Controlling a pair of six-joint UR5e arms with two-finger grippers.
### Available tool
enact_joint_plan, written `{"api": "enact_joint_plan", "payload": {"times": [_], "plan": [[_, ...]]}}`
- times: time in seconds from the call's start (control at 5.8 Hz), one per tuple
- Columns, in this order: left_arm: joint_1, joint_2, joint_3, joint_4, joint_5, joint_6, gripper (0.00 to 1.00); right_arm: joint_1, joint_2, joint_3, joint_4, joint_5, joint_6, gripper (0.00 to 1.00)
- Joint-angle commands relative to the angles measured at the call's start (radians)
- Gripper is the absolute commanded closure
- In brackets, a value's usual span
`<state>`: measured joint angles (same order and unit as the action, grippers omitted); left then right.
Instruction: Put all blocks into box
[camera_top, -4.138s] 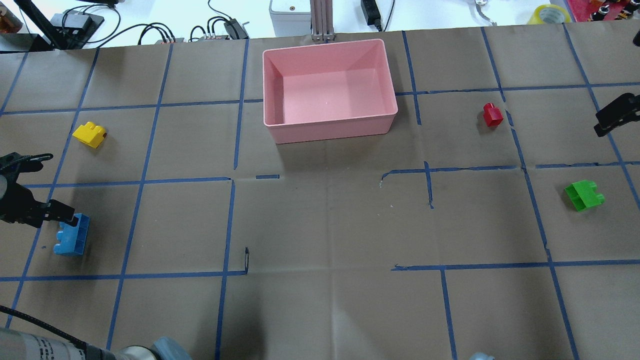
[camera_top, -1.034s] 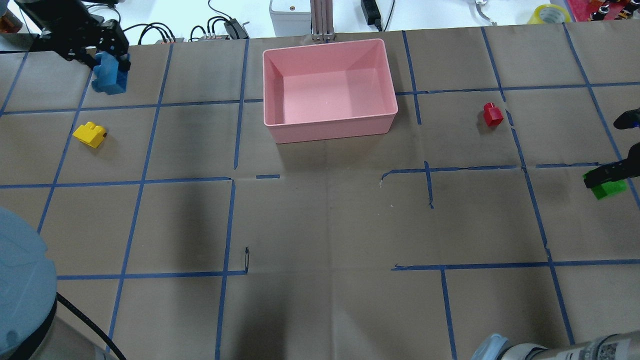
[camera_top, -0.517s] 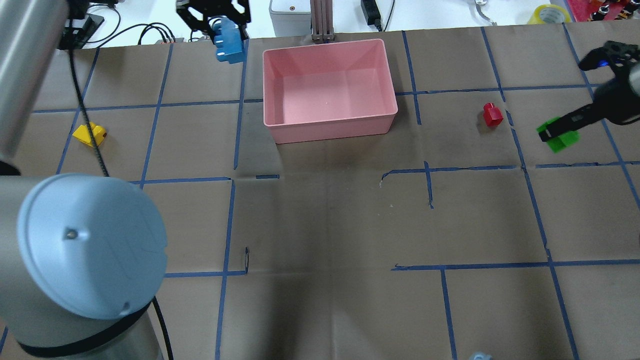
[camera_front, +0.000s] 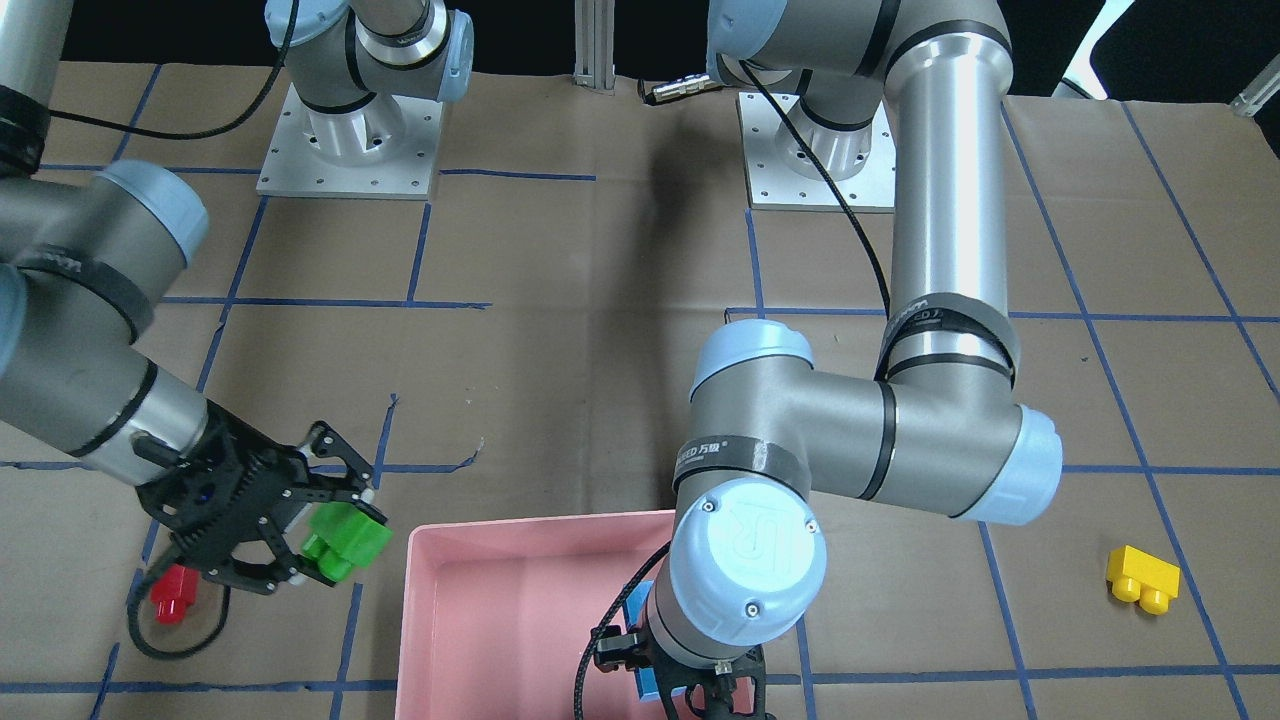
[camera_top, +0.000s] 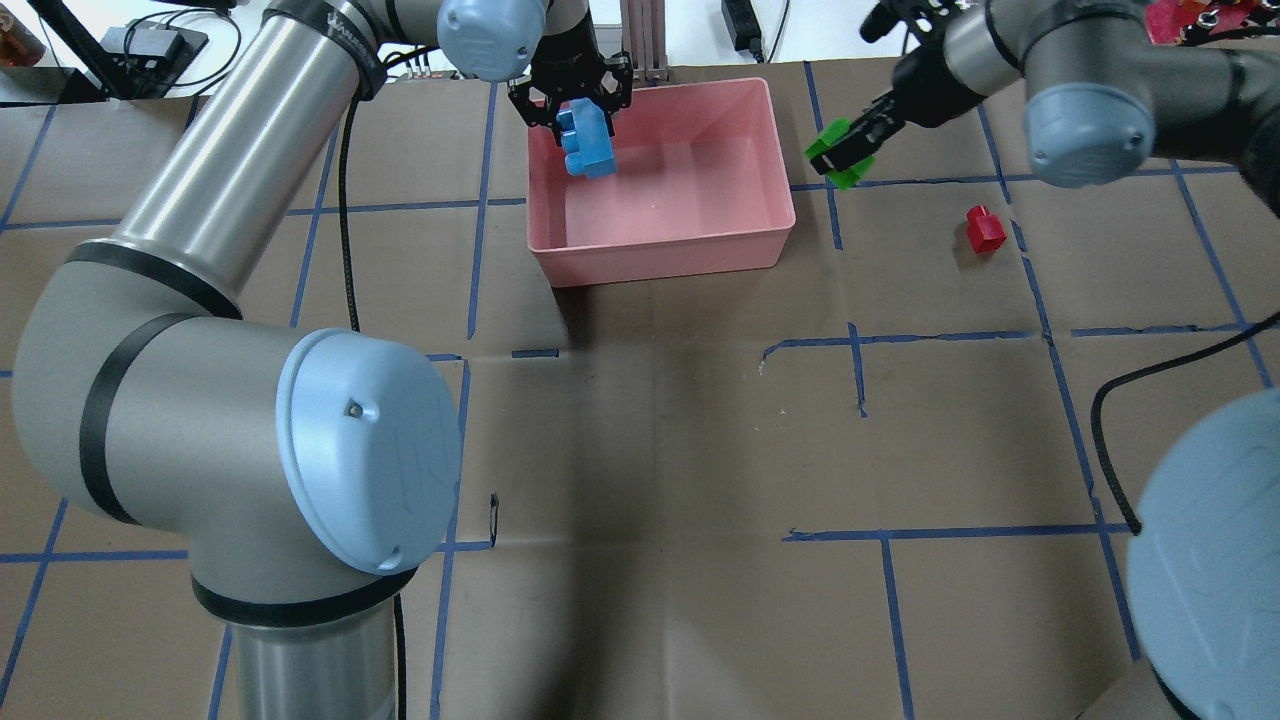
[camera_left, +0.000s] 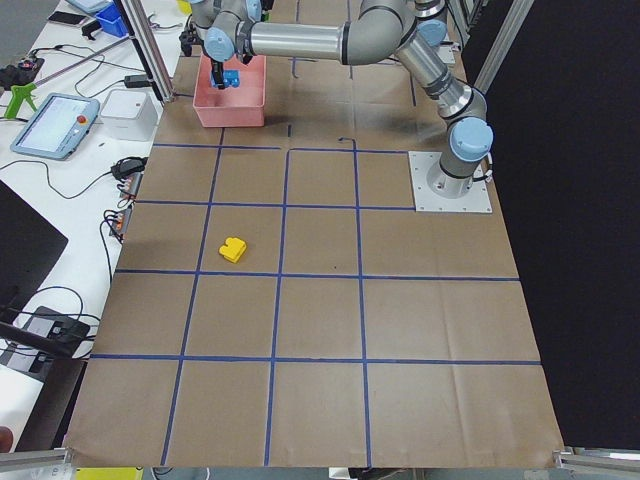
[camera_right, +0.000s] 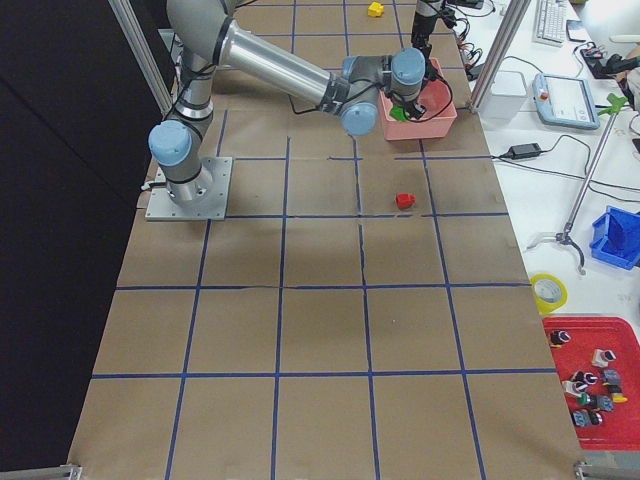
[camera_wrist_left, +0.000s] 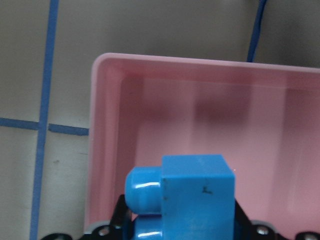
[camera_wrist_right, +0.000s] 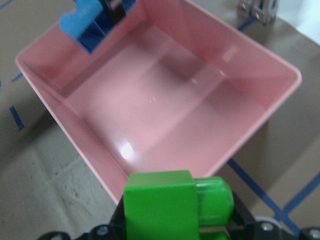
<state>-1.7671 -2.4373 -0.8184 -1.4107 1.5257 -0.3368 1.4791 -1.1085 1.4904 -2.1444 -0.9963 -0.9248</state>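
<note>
1. L gripper (camera_top: 572, 113) is clamped on the blue block (camera_top: 590, 152), pinching one end. The block hangs inside the rim of the box (camera_top: 660, 258), at the far-left corner in overhead view. L wrist cam agrees: pink floor lies right under the block.
2. For L the target is straight down, so no lateral move is needed. Height above the floor is hard to read here; prob. a fair gap.
3. R gripper (camera_top: 846, 150) is closed on the green block (camera_top: 838, 164). It sits just outside the box's right wall, near the far-right corner.
4. From R the box lies toward the robot's left. R wrist cam shows the green block short of the rim, with the interior ahead. You need a short traverse over the wall before release.
5. L is the better-placed arm, so let it release first.
6. Red block (camera_top: 985, 230) is on the table on R's side, well apart from the box.
7. Yellow block (camera_front: 1142, 578) is on the table on L's side, also well apart.
8. Box floor is bare: 0/4 in.
</note>
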Motion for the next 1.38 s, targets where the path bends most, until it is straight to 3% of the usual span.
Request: {"api": "enact_joint_plan", "payload": {"times": [0.0, 0.17, 0.34, 0.69, 0.86, 1.03, 1.21], "plan": [[0.006, 0.007, -0.007, 0.010, 0.002, -0.001, 0.01, 0.114, 0.135, -0.137, -0.087, 0.080, 0.129, 0.96], [0.041, 0.042, -0.005, -0.002, 0.004, 0.007, 0.01, 0.136, 0.162, -0.166, -0.092, 0.080, 0.151, 0.35], [0.107, 0.113, -0.008, -0.052, 0.001, 0.081, 0.01, 0.136, 0.157, -0.165, -0.092, 0.067, 0.146, 0.01], [0.271, 0.261, -0.101, -0.148, 0.002, 0.320, 0.01, 0.118, 0.128, -0.139, -0.065, 0.053, 0.144, 0.01], [0.381, 0.321, -0.186, -0.146, 0.001, 0.482, 0.01, 0.072, 0.089, -0.130, 0.013, -0.009, 0.144, 0.00], [0.496, 0.346, -0.235, -0.145, -0.002, 0.648, 0.01, -0.012, 0.023, -0.124, 0.156, -0.092, 0.130, 0.01], [0.582, 0.347, -0.242, -0.145, 0.004, 0.777, 0.01, -0.110, -0.046, -0.075, 0.257, -0.322, 0.120, 0.01]]}}
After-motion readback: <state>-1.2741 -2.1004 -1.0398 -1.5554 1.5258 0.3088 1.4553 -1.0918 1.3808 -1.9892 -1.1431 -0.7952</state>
